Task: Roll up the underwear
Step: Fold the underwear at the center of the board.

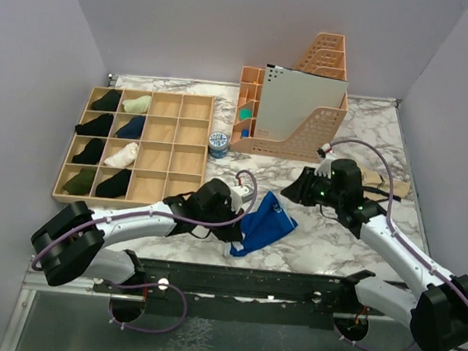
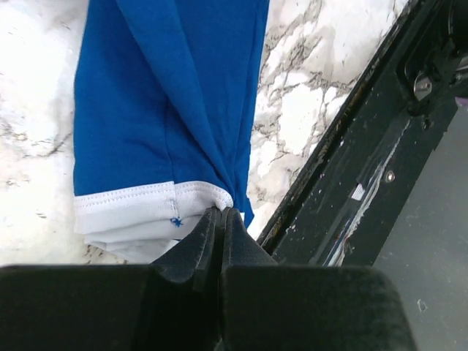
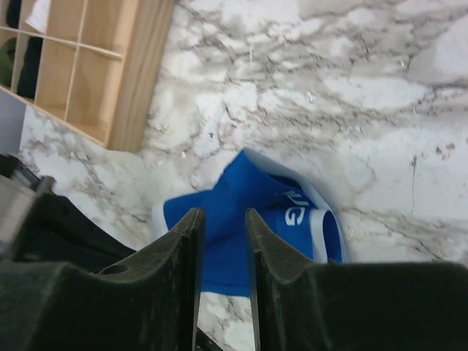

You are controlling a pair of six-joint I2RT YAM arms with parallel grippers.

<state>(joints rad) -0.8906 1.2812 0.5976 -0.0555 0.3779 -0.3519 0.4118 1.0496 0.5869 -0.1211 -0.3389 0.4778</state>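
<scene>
As seen from above, blue underwear (image 1: 264,226) in a crumpled heap on the marble worktop (image 1: 327,242), near the front edge and between the two arms. Pinched at its left end by the left hand (image 2: 221,213). From the left wrist: jaws pressed fully together on a bunch of blue cloth right at the white waistband (image 2: 124,208), with the black rail (image 2: 344,146) of the worktop's edge just beside. Rest of the cloth stretched away from the grip, creased lengthwise.

Right hand (image 3: 221,219) up over the worktop, to the right of the underwear and apart from it. From the right wrist: jaws parted by a narrow gap, gripping nothing, pointed down at the blue cloth. Waistband there curled round to the right, white lettering on it only partly in view.

Further back on the left, a wooden tray (image 1: 208,140) of small compartments, with dark and pale rolled pieces (image 1: 98,125) in its two left columns. Just right of the tray, a small blue-and-white tin (image 1: 218,144). Beyond that, a peach file holder (image 1: 320,138) with a white sheet (image 1: 299,103) upright inside. Behind the right arm, a beige item (image 1: 378,181), too hidden to identify.
</scene>
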